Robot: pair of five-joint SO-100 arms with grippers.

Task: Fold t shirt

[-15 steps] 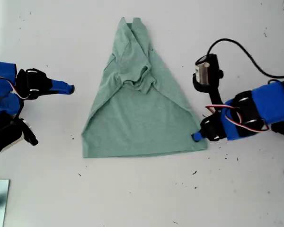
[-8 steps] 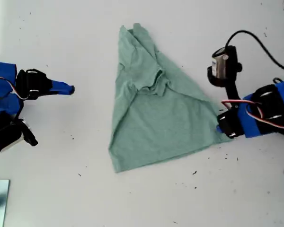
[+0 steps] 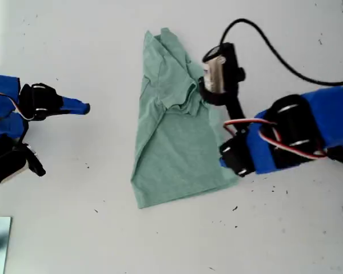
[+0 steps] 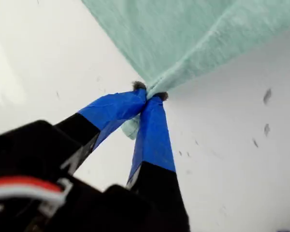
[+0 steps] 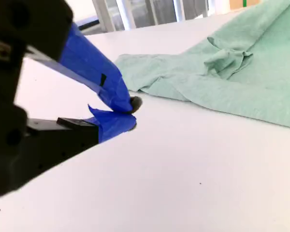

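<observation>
Sage-green and soft, the t shirt point(image 3: 174, 131) lay on the white table point(image 3: 103, 240), bunched into a narrow, crumpled shape with folds gathered near its upper half. The first gripper point(image 4: 149, 94) had its blue-taped jaws pinched tight on a corner of the t shirt, a small tuft of cloth poking out between them in the first wrist view. In the exterior view that arm reached in from the shirt's right side, its jaws hidden under its own blue and black body at the shirt's lower right corner point(image 3: 228, 165); a small cylindrical camera on a black cable point(image 3: 274, 51) rode above the cloth.

The second gripper point(image 5: 130, 110) sat well apart from the t shirt, on the shirt's left side in the exterior view, its tip point(image 3: 83, 107) pointing toward the cloth. Its blue jaws were nearly together, tips close with only a slim gap, holding nothing. Dark specks point(image 3: 235, 209) dotted the table below the shirt.
</observation>
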